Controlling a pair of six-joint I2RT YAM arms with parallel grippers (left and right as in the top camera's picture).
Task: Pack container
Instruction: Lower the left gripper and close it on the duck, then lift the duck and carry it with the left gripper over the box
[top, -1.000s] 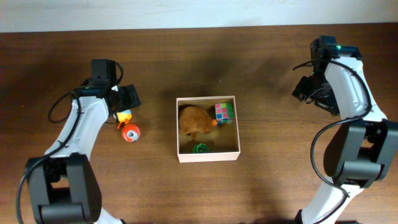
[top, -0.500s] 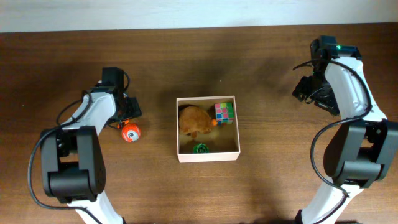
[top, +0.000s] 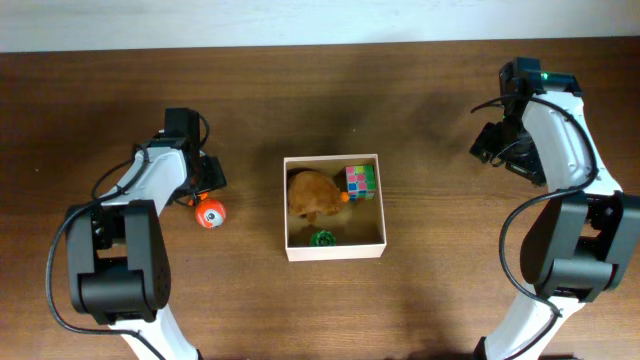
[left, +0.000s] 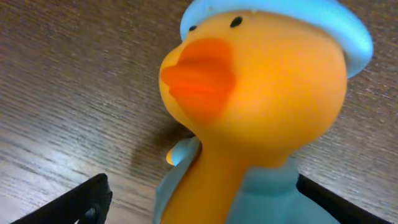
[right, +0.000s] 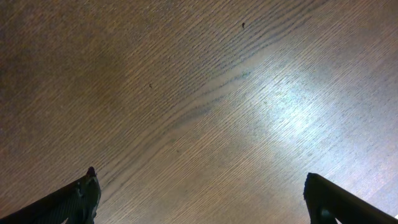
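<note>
Your left tool is spread wide either side of the duck, not clamping it. Right tool is released above the tabletop. Container sits mid-tabletop between the arms, with toys inside.

The duck looks smooth plastic, the table grained wood.

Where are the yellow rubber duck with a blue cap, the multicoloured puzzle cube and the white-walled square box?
Yellow rubber duck with a blue cap (left: 280, 93): left wrist view, its cheek.
Multicoloured puzzle cube (top: 360, 181): overhead view, its top face.
White-walled square box (top: 335, 254): overhead view, the wall nearest the robot.
</note>
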